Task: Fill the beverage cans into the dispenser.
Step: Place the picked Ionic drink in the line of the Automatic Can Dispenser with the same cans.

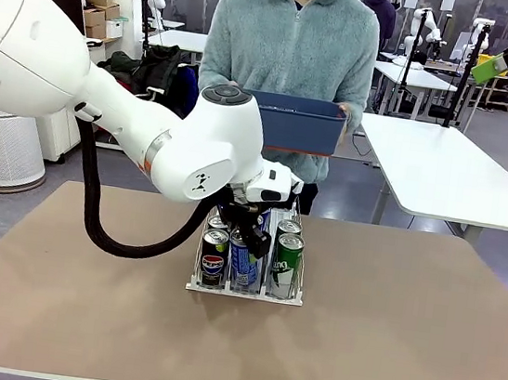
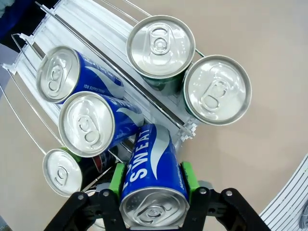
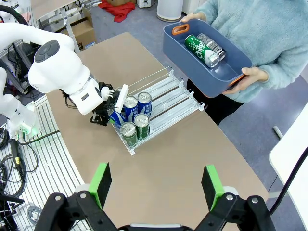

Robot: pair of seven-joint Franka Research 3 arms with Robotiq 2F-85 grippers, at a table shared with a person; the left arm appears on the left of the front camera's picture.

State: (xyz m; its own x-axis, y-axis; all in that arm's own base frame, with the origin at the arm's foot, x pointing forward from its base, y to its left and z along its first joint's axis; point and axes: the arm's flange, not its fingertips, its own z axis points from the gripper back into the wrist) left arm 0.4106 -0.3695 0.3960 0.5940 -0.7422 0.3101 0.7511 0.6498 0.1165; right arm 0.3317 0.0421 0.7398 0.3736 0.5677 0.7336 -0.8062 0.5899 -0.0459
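Note:
My left gripper (image 1: 249,238) is shut on a blue can (image 2: 153,180), its green pads (image 2: 117,179) pressing both sides. It holds the can tilted at the front end of the dispenser (image 1: 245,293), in the middle lane. In the rack stand two more blue cans (image 2: 89,122), two green cans (image 2: 161,45) and two black Pepsi cans (image 1: 214,260). The lanes toward the person are bare (image 3: 173,94). My right gripper (image 3: 156,187) hangs open high above the table with nothing between its fingers.
A person at the far side holds a dark blue bin (image 1: 295,123) above the table edge. In it lie a green can (image 3: 195,45) and a silver can (image 3: 211,45). Bare tabletop surrounds the rack.

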